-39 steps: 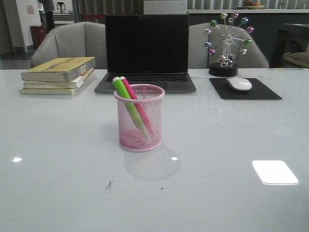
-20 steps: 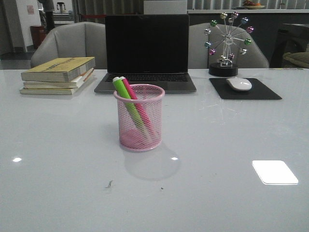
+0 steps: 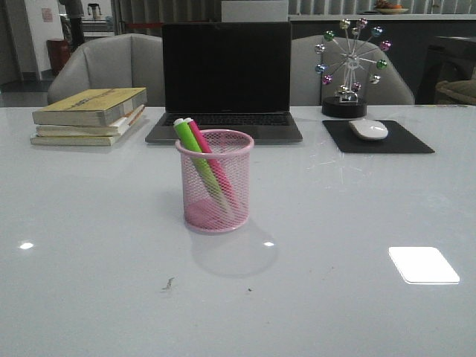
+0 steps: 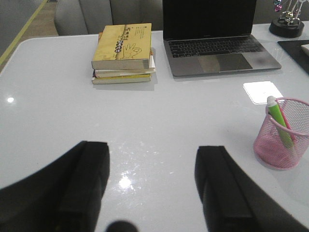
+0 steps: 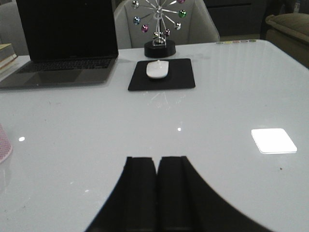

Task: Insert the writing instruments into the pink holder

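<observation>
The pink holder (image 3: 215, 181) stands upright at the middle of the white table, a mesh cup in front of the laptop. Inside it lean two writing instruments, a green marker (image 3: 195, 158) and a pink marker (image 3: 211, 165), their pale caps poking over the rim toward the left. In the left wrist view the pink holder (image 4: 283, 141) shows with the green marker (image 4: 280, 123) in it, well apart from my left gripper (image 4: 152, 147), which is open and empty. My right gripper (image 5: 156, 159) is shut with nothing between its fingers, above bare table. Neither gripper shows in the front view.
A black laptop (image 3: 225, 83) stands open behind the holder. A stack of books (image 3: 91, 116) lies at the back left. A white mouse (image 3: 368, 129) rests on a black mouse pad (image 3: 411, 140) at the back right, with a beaded wheel ornament (image 3: 346, 68) behind it.
</observation>
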You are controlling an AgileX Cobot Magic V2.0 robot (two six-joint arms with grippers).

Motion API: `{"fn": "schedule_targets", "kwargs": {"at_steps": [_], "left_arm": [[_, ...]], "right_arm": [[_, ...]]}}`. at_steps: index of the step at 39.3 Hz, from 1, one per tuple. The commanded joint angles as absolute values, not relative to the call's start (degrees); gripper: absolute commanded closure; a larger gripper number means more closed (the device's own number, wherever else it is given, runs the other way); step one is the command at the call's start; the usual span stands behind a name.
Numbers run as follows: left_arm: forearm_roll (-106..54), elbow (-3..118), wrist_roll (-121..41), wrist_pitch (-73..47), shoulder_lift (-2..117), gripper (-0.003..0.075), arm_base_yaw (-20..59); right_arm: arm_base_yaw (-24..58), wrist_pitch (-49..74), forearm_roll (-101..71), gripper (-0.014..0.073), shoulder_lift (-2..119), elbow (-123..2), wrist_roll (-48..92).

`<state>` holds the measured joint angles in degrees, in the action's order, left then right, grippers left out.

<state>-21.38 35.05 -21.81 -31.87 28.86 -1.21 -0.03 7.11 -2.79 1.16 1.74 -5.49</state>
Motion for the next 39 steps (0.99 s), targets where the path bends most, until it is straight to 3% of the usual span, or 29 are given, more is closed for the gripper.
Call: {"fn": "schedule_targets", "kwargs": {"at_steps": [1,39], "left_arm": [[-22.7,36.7,-21.3,-27.3,28.9,0.0264,-1.1],[-22.7,36.7,-21.3,-27.4,29.0,0.0264,-1.1]], "right_arm": [[-0.4,2.1,-2.1,0.0536,-0.8,1.8,-5.5],[-0.3,3.1,-2.1,0.0536,-1.7,1.8,-5.5]]}}
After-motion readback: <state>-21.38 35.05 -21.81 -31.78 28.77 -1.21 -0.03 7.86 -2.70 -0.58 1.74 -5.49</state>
